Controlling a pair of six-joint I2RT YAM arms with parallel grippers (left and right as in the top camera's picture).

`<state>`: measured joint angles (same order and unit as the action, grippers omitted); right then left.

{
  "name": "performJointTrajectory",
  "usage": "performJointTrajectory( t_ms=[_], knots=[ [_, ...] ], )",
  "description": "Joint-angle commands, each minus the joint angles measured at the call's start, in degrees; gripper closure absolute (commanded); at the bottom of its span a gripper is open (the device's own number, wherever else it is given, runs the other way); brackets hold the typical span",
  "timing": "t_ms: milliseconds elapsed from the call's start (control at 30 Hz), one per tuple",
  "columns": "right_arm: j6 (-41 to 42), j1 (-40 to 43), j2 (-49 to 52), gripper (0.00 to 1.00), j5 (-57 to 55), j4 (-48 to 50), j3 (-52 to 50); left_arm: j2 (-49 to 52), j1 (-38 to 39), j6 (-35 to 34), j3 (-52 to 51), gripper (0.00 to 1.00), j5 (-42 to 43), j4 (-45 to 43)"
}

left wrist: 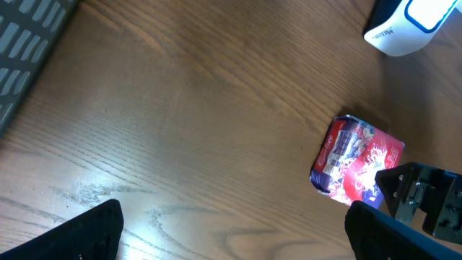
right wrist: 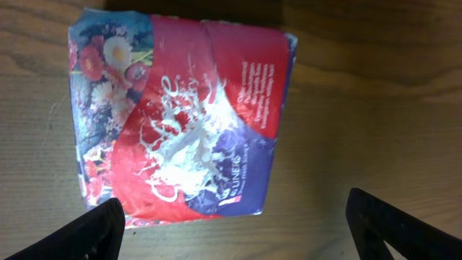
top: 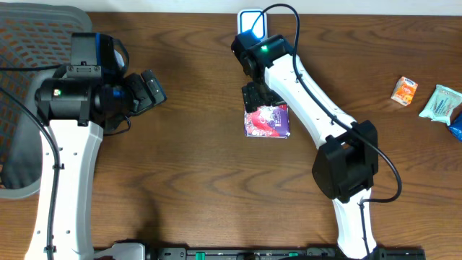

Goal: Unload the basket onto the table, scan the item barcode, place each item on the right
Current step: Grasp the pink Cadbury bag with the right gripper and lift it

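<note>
A grey plastic basket stands behind the left tool, off the worktop edge. The left tool hangs above bare wood with its two fingers spread wide and nothing between them. Well off to its right lies the item, a red and purple soft pack printed with flowers and a white splash. It rests flat on the worktop. The white and blue scanner sits beyond the pack, behind the right tool and partly hidden by that arm. The right tool hovers just over the pack's far edge, its fingers far apart and gripping nothing. The pack lies just below its fingertips, outside the gap. No barcode shows on the upturned face. Well off to the right tool's side lie an orange packet, a teal packet and a blue item at the picture's edge.
</note>
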<state>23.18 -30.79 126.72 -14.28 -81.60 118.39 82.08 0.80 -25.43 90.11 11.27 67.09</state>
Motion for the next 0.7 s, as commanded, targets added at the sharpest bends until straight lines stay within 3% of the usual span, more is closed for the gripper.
performJointTrajectory(
  t_ms=[0, 300, 667],
  knots=[
    [-1.40, -1.51, -0.39, 0.09, -3.13, 0.17, 0.68, -0.11, -0.24, 0.55, 0.37, 0.02, -0.33, 0.15],
    [3.61, -6.38, -0.26, 0.16, -2.95, 4.90, -1.29, -0.11, -0.24, 0.55, 0.37, 0.02, -0.33, 0.15],
    [7.69, -9.84, -0.26, 0.27, -7.61, 20.57, -15.06, -0.11, -0.24, 0.55, 0.39, 0.02, -0.33, 0.15]
  ],
)
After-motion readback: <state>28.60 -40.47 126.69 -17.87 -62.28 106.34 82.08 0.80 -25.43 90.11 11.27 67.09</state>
